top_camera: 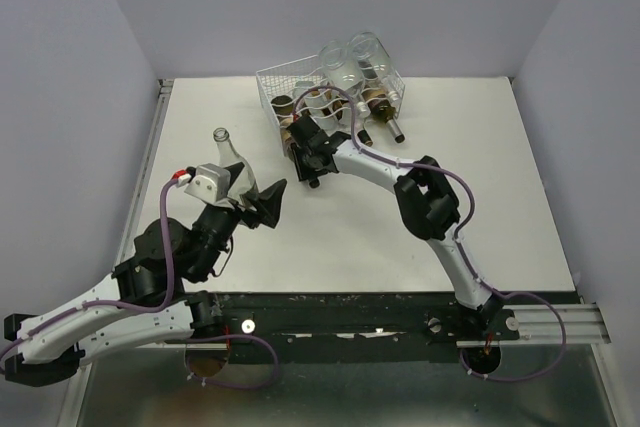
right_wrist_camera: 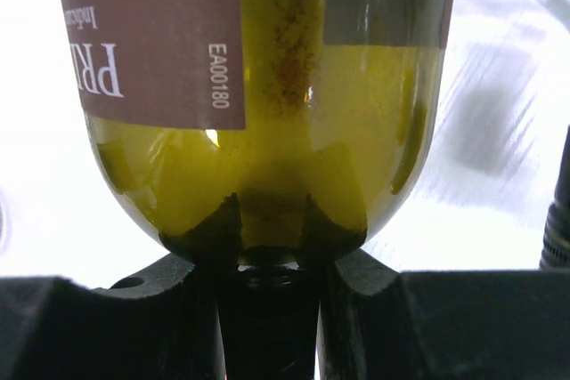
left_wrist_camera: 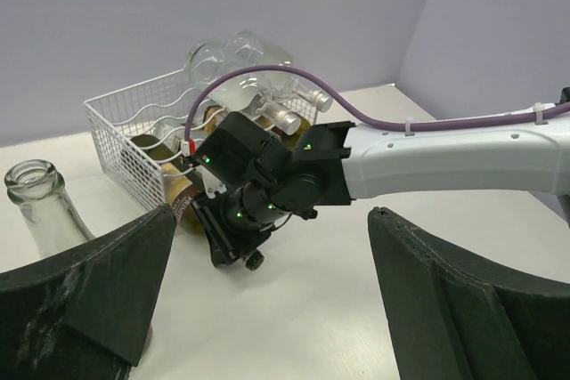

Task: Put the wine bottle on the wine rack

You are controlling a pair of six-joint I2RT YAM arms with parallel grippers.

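Enclosure: white table (top_camera: 480, 167), pale lavender walls (top_camera: 330, 7).
Matte tabletop under even light; plain walls at back and both sides; black rail (top_camera: 350, 312) along near edge.

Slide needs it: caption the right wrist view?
Right gripper clamps the neck of an olive-green wine bottle with a brown label.

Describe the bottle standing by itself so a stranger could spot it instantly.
On the table, look left of the wine rack, beside the open left gripper. The clear bottle stands upright and uncapped; the others lie on their sides at the rack.
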